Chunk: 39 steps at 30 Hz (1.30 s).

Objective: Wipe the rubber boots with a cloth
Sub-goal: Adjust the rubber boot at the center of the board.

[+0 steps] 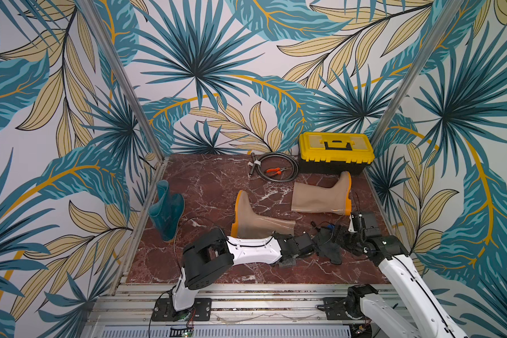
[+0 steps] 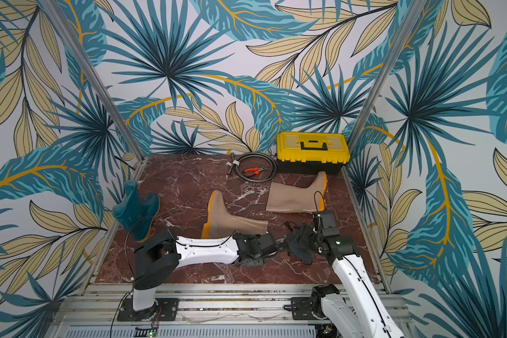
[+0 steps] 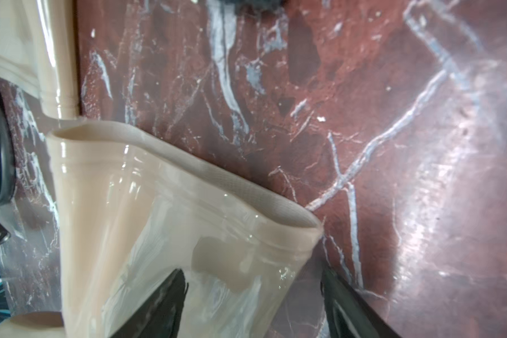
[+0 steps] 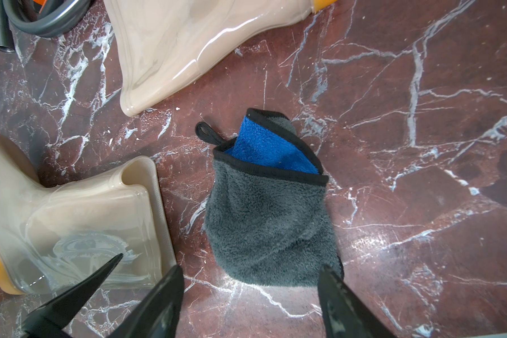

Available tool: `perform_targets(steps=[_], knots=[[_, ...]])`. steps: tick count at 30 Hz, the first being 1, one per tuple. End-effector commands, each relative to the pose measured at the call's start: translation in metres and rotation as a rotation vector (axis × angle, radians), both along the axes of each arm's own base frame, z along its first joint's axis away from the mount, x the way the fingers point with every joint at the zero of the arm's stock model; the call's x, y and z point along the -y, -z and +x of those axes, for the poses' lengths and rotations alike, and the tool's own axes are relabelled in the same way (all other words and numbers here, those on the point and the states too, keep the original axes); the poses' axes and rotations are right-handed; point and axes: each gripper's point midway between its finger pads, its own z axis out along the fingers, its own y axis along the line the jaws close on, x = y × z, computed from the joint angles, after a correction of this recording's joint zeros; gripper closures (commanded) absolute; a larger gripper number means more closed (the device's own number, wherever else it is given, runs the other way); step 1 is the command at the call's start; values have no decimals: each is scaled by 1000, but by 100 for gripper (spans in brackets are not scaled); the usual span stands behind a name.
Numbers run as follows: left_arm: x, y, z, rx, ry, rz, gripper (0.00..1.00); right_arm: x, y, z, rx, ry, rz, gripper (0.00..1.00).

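Two beige rubber boots lie on their sides: the near one (image 1: pixel 255 218) (image 3: pixel 158 219) (image 4: pixel 79 213) and the far one (image 1: pixel 319 196) (image 4: pixel 188 38). A teal boot (image 1: pixel 166 209) (image 2: pixel 136 212) leans at the left edge. The cloth (image 1: pixel 332 253) (image 2: pixel 300 251) (image 4: pixel 267 228), dark grey fleece with a blue inner side, lies crumpled on the marble beside the near boot's opening. My left gripper (image 3: pixel 253 270) (image 1: pixel 308 244) is open, one finger over that boot's shaft and one over the marble. My right gripper (image 4: pixel 251 267) (image 1: pixel 344 241) is open just short of the cloth's near edge, holding nothing.
A yellow toolbox (image 1: pixel 335 152) stands at the back right. Beside it lies a coiled grey hose (image 1: pixel 275 168) with orange pliers (image 1: pixel 272 171) inside the coil. Aluminium posts and patterned walls close in the red marble floor (image 1: pixel 205 187) on three sides.
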Motion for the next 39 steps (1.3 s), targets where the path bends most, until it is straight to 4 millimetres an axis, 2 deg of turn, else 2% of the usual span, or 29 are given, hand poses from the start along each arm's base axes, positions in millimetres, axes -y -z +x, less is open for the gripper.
perform_targets(steps=[1,3,6,8,11,15,19,23,27,30,32,36,39], knots=[[3,11,2,-6,16,32,26,-3,-5,-1,12,1,24,27],[0,11,7,-3,-8,29,36,-6,-5,1,15,-2,44,27],[-6,3,20,3,-64,1,64,-13,-4,3,10,-13,80,27],[-11,-11,29,25,-95,-26,79,-18,-3,6,9,-21,106,27],[-22,-44,39,62,-134,-90,94,-25,-6,11,20,-24,144,28],[-45,-99,52,72,-208,-246,98,-36,-9,21,39,-36,194,29],[-81,-153,61,59,-280,-427,100,-51,-12,29,53,-64,223,30],[-122,-184,66,47,-358,-567,100,-74,-15,38,57,-114,215,30],[-162,-183,70,49,-484,-651,100,-104,-15,47,49,-189,189,30],[-195,-171,71,50,-626,-703,100,-135,-9,56,27,-250,195,30],[-213,-167,65,56,-690,-734,100,-159,-6,62,12,-301,188,30],[-242,-173,56,132,-770,-781,98,-208,1,71,-16,-394,192,30],[-261,-183,58,196,-833,-812,96,-250,6,76,-38,-462,220,30]])
